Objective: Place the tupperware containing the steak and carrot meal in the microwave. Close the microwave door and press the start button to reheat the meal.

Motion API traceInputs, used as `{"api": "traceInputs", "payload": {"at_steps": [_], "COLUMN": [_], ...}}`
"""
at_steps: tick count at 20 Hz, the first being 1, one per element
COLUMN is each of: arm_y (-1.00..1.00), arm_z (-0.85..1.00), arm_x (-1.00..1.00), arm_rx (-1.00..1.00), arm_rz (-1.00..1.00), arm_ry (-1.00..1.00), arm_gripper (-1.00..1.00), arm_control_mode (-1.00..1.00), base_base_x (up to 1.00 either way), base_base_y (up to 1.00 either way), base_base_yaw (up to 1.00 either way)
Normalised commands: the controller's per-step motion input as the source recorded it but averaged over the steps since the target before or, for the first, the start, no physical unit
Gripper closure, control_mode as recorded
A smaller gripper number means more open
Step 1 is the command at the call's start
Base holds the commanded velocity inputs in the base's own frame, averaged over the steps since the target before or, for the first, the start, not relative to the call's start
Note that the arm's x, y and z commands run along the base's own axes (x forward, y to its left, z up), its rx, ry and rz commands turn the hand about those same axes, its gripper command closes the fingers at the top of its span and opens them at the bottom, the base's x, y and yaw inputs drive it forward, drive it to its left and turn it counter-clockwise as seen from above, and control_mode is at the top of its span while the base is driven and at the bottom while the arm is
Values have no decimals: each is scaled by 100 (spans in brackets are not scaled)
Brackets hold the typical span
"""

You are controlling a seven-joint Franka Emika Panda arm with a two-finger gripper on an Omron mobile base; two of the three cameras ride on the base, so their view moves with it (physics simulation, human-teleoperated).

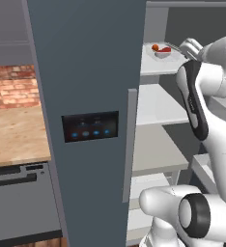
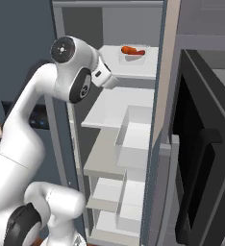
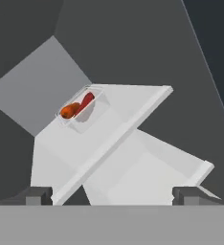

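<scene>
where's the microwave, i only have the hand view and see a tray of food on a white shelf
Observer: In the right base view the microwave door stands open, right of the fridge.
Operator: is the tray on the top shelf
Observer: Yes, the tupperware sits on the highest white shelf in view, with lower shelves below it.
Operator: how close is the arm
Observer: The gripper, jaws open, is short of the tupperware; the wrist is at the fridge opening, near that shelf's level.

We are in a rendered home kitchen. We see an open fridge with white shelves, its blue-grey door, a wooden tabletop against a brick wall, and a black microwave door.
</scene>
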Motion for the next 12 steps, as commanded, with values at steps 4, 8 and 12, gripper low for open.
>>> {"api": "traceInputs", "payload": {"at_steps": [4, 8, 12], "arm_y": [-4, -2, -5], "arm_z": [0, 0, 0], "arm_x": [26, 26, 32], "arm_rx": [0, 0, 0], "arm_rz": [0, 1, 1], "arm_ry": [5, 11, 11], "arm_gripper": [-100, -100, -100], "arm_control_mode": [-100, -100, -100], "base_base_x": [0, 0, 0], "base_base_y": [0, 0, 0], "base_base_yaw": [0, 0, 0]}}
